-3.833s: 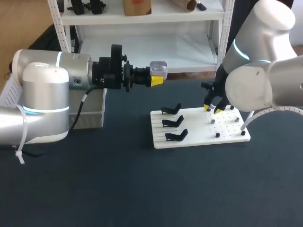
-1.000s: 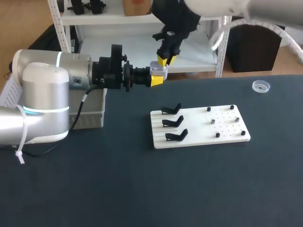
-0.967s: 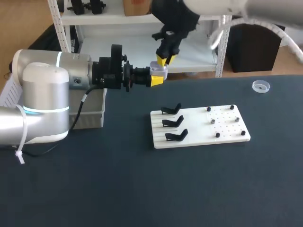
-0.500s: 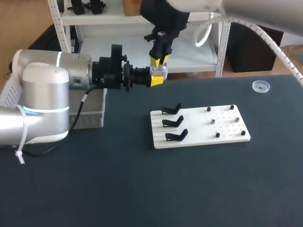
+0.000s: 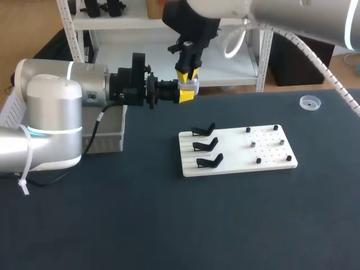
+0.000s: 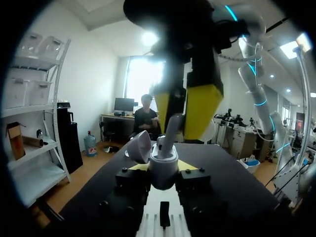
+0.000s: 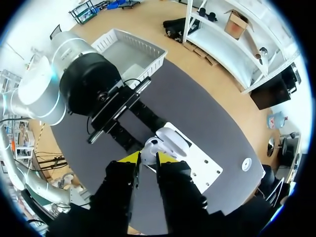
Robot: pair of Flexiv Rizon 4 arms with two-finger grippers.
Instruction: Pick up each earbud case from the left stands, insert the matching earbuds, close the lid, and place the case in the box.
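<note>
My left gripper (image 5: 185,93) is held level above the table's back, shut on a pale earbud case (image 5: 190,85) whose lid (image 6: 140,146) stands open. In the left wrist view the case body (image 6: 164,168) sits between its yellow tips. My right gripper (image 5: 186,74) points straight down right over the case, shut on a white earbud (image 6: 171,130) whose lower end meets the case's open top. In the right wrist view the right gripper (image 7: 148,158) has the open case (image 7: 170,140) just beyond its tips.
A white board (image 5: 270,147) lies right of centre, with three bare black stands (image 5: 205,146) on its left side and small pegs (image 5: 258,160) on its right. A grey box (image 5: 107,135) stands at the left behind my left arm. A small clear dish (image 5: 310,102) lies at the far right.
My right gripper has risen from the board's pegs, moved well to the left and settled over the open case with the earbud. The left arm and the case have not moved.
</note>
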